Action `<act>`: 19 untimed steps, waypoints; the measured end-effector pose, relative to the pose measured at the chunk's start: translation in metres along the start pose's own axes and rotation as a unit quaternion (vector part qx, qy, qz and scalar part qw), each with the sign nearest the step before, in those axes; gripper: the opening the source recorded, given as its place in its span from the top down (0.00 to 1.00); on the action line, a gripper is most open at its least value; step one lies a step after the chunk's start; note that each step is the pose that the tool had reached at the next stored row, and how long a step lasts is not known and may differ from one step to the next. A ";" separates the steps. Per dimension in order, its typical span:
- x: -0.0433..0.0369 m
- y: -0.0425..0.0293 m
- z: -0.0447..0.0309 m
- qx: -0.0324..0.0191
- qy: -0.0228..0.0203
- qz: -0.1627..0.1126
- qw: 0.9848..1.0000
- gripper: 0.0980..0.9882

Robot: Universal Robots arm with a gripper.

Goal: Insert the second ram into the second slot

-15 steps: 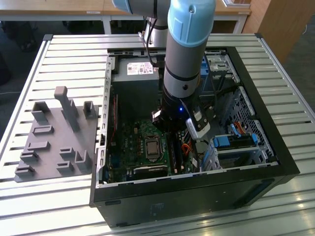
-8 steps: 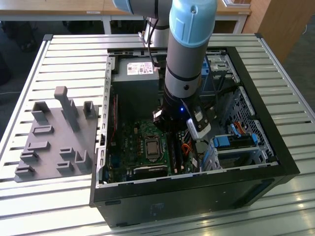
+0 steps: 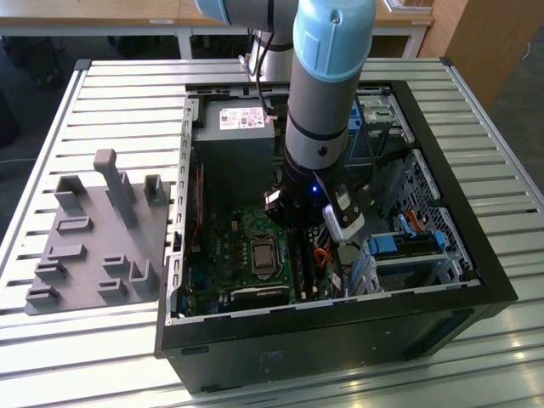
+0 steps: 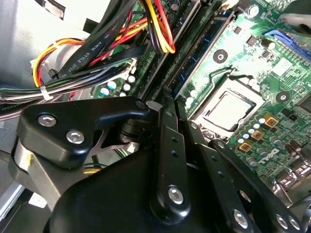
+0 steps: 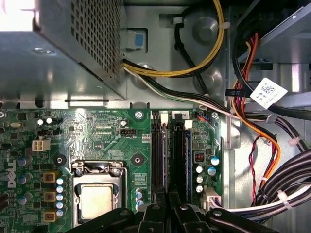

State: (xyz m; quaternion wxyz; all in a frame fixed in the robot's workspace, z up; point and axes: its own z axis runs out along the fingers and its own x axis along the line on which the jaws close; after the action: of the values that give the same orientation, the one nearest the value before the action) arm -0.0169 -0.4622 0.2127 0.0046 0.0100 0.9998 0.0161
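The second ram (image 5: 187,155) is a thin blue stick standing on edge in a slot of the green motherboard (image 5: 97,131), next to a dark slot (image 5: 158,155). In the second wrist view the blue stick (image 4: 204,48) runs diagonally up to my gripper (image 4: 163,104). My gripper (image 5: 168,201) is shut, its black fingers (image 5: 158,211) pressed close together over the near end of the slots. Whether they touch the stick is hidden. In the exterior view the arm (image 3: 319,110) reaches down into the open computer case (image 3: 442,280), over the memory slots (image 3: 303,268).
A grey power supply (image 3: 234,144) sits beside the arm. Coloured cable bundles (image 5: 265,136) crowd one side of the slots, and the processor socket (image 5: 99,199) lies on the other. Drive bays with blue latches (image 3: 399,246) fill the exterior view's right. A grey fixture plate (image 3: 98,234) lies outside the case.
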 end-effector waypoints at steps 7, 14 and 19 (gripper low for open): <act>0.0004 -0.0001 0.0034 0.000 0.000 0.000 1.000 0.96; 0.0005 -0.0001 0.0036 0.000 0.000 0.000 1.000 0.96; 0.0005 -0.0001 0.0029 0.000 0.000 0.000 1.000 0.88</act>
State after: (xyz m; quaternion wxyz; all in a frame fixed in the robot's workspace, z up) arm -0.0173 -0.4622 0.2098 0.0046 0.0100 0.9998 0.0165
